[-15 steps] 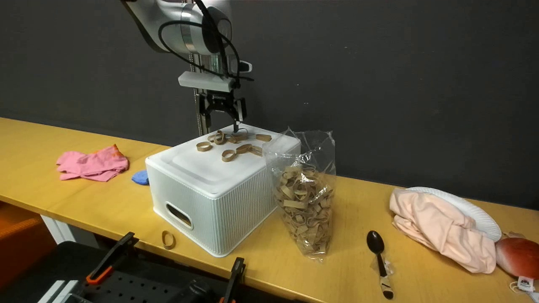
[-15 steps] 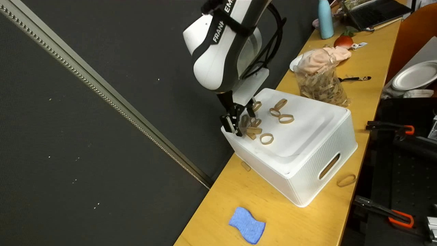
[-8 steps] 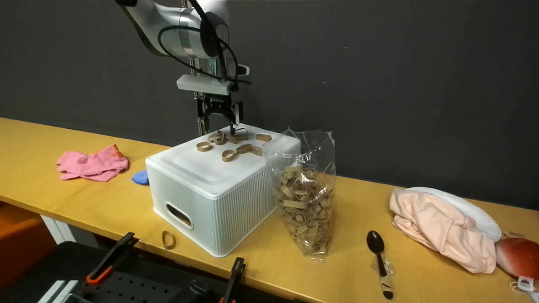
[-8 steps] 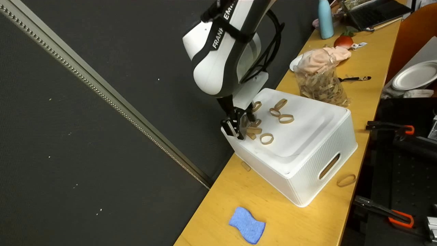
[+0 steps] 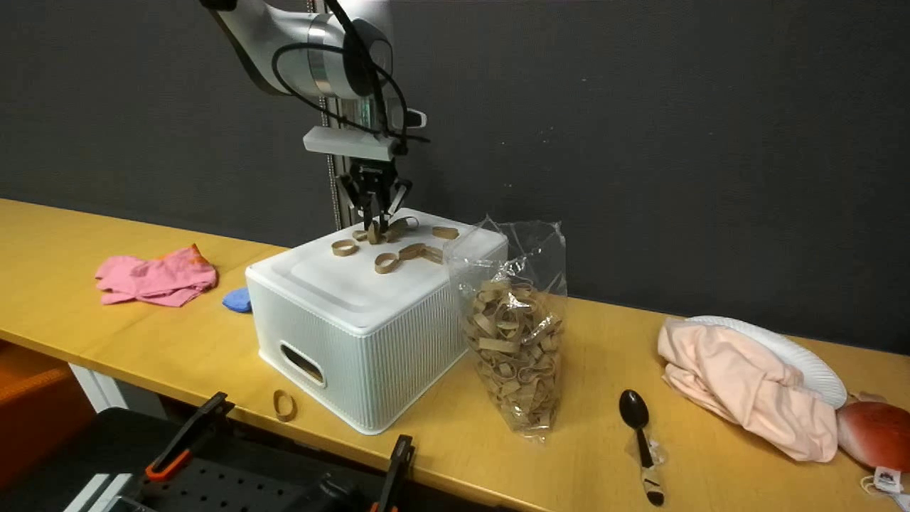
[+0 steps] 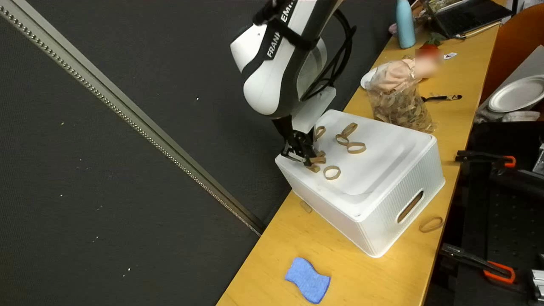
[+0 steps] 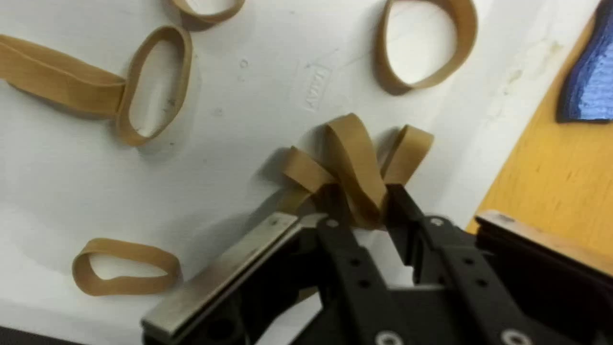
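Claw: The claw was pictured low over the white box, its two fingers parted by a narrow gap; a tan band was framed between the tips, though whether it was firmly gripped could not be told.
Step in hand: The taking-up of that band was judged to be under way, with no lift clear of the surface made out.
Next move: A firm squeeze, checked before any raising, was judged to be called for; a shorter loop and another loop were crowded beside the fingertips, where they might be caught up as well.
Box: By its upper face, apparently an upturned base, further rings were carried, scattered and loose; the inside was hidden but for a dim slot in one end wall.
Bag: The clear bag was stood on the counter just beside the box, its lower part packed with more bands, its upper part left slack.
Plate: The white plate was partly covered by a peach cloth, and a red object was set just beside the fabric.
Counter: A black spoon was laid between bag and plate, while a blue sponge and a pink cloth were placed near each other past the box's opposite side.
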Tool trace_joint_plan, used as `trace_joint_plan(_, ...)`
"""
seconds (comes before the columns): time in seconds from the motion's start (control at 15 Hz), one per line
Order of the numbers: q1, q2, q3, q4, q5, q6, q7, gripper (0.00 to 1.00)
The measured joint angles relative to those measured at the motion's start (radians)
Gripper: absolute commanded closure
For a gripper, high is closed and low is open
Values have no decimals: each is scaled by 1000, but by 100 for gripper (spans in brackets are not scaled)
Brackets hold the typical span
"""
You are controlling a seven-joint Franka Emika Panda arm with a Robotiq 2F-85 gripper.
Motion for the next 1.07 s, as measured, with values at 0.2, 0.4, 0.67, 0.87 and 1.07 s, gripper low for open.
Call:
trace_joint_plan(0.2, 0, -5, -1, -4, 0, 0, 0, 100)
trace_joint_plan(0.4, 0, -25, -5, -18, -1, 0, 1, 99)
trace_joint_plan(0.67, -1, -84, -21, -55, -4, -1, 4, 99)
trace_joint_plan(0.87, -7, -148, -37, -91, -14, -4, 7, 99)
trace_joint_plan(1.07, -17, -228, -52, -137, -39, -14, 20, 99)
